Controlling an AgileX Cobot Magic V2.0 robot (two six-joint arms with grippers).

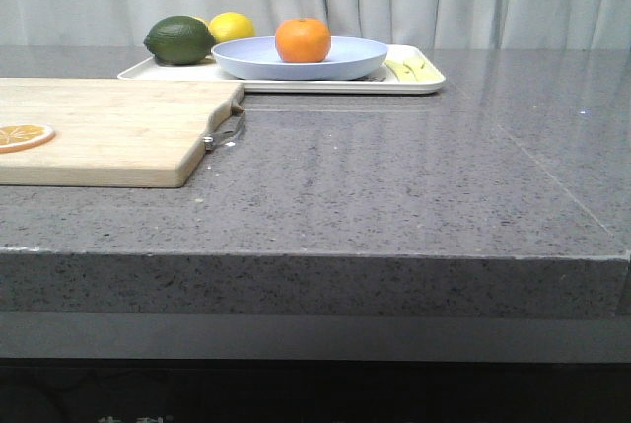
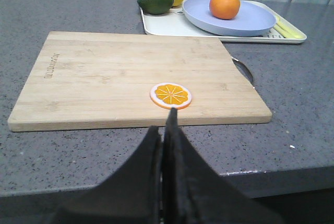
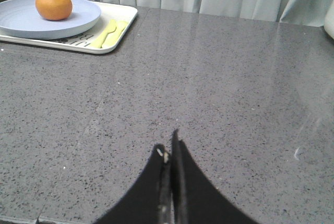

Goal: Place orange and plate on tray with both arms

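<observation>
Left gripper (image 2: 166, 130): fingers pressed together, nothing between, well above surface. Right gripper (image 3: 170, 153): fingers likewise closed, empty. Neither arm visible in front view.

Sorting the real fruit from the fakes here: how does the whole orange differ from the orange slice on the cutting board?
The orange is a whole round fruit; the orange slice is a thin flat disc with a white rim and visible segments. The orange sits in the plate on the tray; the slice lies on the cutting board, nearer the left gripper. The orange stands tall; the slice lies flat. Both are bright orange, and neither is held.
</observation>
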